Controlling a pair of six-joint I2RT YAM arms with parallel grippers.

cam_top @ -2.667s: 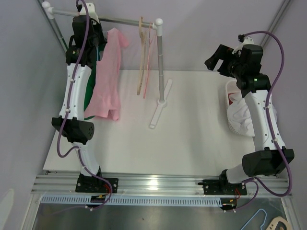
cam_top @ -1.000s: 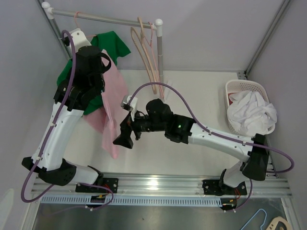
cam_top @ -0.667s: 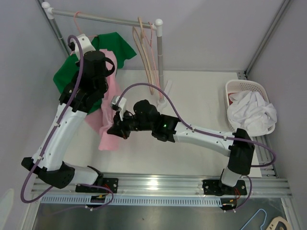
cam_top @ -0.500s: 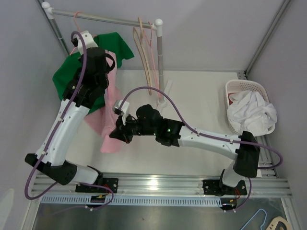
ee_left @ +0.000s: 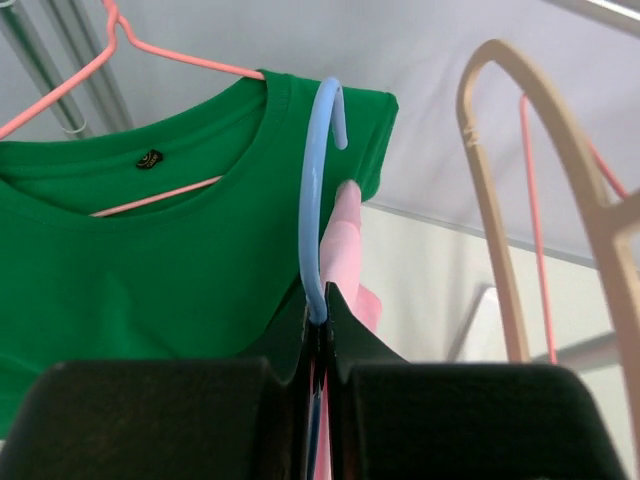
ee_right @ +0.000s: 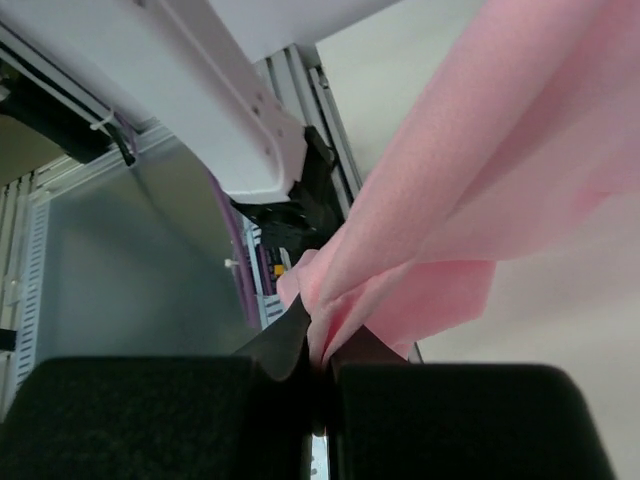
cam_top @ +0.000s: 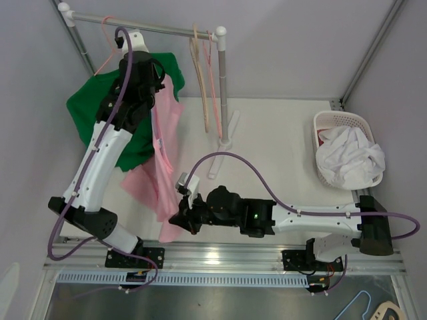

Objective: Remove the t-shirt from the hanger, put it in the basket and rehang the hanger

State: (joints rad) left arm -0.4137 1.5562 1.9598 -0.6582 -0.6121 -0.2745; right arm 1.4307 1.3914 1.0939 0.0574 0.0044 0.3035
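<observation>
Rail: we see a grey metal rod (cam_top: pixel 153 27) spanning the back.
Green shirt: a green cotton t-shirt (ee_left: pixel 150 280) hangs at the rod's left end.
Pink shirt: our pink cotton t-shirt (cam_top: pixel 163 167) stretches from a light blue plastic hanger (ee_left: pixel 313 200) down toward the near edge.
Left gripper (ee_left: pixel 320 322): clamped on that hanger's hook.
Right gripper (ee_right: pixel 320 352): pinching the pink hem.

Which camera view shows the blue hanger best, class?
The left wrist view: the blue hanger curves up clearly from the shut left gripper. The top view does not show it clearly; the right wrist view shows only the pink t-shirt, no hanger.
</observation>
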